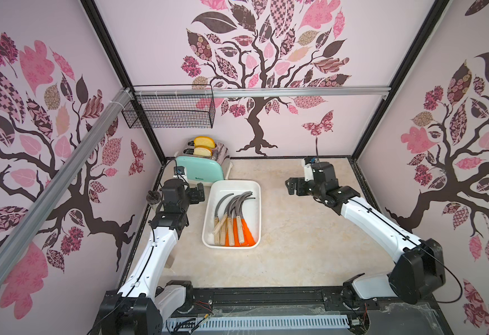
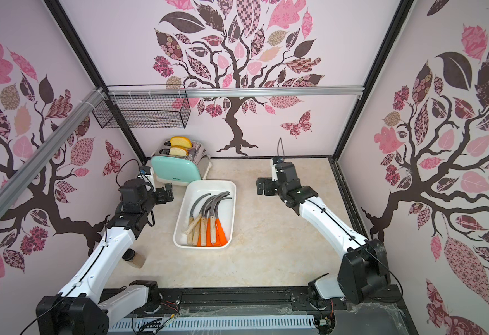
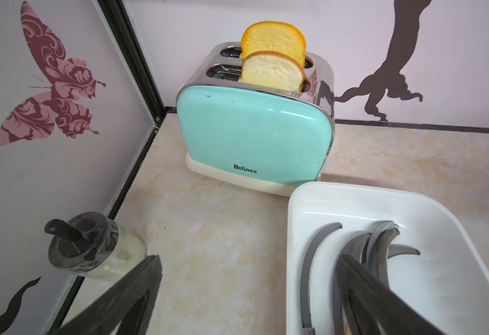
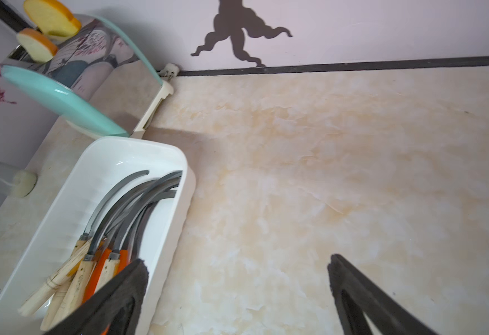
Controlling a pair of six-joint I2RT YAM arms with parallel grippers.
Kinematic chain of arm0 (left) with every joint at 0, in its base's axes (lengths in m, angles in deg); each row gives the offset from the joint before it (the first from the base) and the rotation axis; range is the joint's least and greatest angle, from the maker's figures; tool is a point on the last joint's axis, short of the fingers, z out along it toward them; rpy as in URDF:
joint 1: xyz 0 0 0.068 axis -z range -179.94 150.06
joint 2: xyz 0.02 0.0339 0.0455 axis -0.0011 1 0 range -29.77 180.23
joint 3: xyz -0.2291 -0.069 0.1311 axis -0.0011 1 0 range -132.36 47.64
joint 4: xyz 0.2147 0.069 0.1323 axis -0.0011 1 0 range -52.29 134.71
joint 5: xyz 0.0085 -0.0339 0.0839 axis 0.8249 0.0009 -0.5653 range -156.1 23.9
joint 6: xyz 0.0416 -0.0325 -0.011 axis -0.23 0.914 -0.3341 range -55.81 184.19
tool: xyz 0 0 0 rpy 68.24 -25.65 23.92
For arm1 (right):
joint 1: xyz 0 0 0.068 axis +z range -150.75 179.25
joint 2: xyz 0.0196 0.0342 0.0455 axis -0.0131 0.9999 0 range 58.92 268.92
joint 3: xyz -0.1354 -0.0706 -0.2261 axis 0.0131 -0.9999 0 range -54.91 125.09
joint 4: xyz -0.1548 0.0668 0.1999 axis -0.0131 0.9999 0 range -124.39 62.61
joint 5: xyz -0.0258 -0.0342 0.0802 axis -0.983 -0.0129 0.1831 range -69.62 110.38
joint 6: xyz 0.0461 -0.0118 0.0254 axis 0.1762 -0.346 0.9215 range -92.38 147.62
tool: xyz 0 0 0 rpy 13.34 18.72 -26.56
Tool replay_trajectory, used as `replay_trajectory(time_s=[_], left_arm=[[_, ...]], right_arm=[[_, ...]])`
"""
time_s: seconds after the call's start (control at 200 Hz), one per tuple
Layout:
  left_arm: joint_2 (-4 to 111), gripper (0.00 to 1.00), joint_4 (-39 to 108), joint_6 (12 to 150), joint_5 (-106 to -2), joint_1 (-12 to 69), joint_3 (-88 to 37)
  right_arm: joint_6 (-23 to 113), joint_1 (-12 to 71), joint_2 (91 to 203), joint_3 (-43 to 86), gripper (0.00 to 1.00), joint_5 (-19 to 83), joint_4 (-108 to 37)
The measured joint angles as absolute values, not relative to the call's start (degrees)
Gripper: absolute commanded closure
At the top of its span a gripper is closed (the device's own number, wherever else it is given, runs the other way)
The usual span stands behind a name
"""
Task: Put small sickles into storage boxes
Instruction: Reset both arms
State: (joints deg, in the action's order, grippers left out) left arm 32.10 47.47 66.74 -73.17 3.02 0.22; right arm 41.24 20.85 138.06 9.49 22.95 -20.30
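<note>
Several small sickles [image 1: 231, 214] [image 2: 208, 214] lie together in the white storage box [image 1: 231, 183] [image 2: 211, 183], a shallow tray in the middle of the table. Their grey blades point toward the back wall, and the orange and pale wooden handles point toward the front. My left gripper [image 1: 198, 195] [image 2: 166, 195] hovers open just left of the tray's far end, holding nothing. In the left wrist view, the left gripper [image 3: 249, 261] straddles the tray rim [image 3: 292, 232] beside the blades [image 3: 310, 255]. My right gripper [image 1: 292, 185] [image 4: 237, 261] stands open and empty over bare table, right of the tray [image 4: 188, 179].
A mint toaster [image 1: 201, 169] [image 3: 252, 136] with two bread slices stands right behind the tray. A black wire basket [image 1: 173, 110] hangs on the back wall. A jar with a black lid [image 3: 98, 246] sits against the left wall near my left gripper.
</note>
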Motion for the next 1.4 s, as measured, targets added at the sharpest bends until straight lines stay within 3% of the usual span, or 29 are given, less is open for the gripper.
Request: replay_trajectory(time_s=[0.125,0.485,0.94,1.4], left_arm=[[30.8,0.02,40.7,66.3,-75.4,3.0,6.5],[34.9,0.02,20.5,65.1,-74.4,2.8,21.3],[50.3,0.02,-4.3,65.6,-74.9,0.3,28.1],[59.2,0.02,-17.1,68.2,-76.3,-1.2,29.0]], right_arm=[[39.9,15.7,131.8,2.2,0.00,24.5,-25.2],[28.4,14.2,116.3,-15.9,0.00,17.8,-42.6],[31.1,-0.7,115.7,-26.2,0.00,19.5,-54.2],[33.7,-3.1,130.1,-39.3,0.00,18.1,-78.1]])
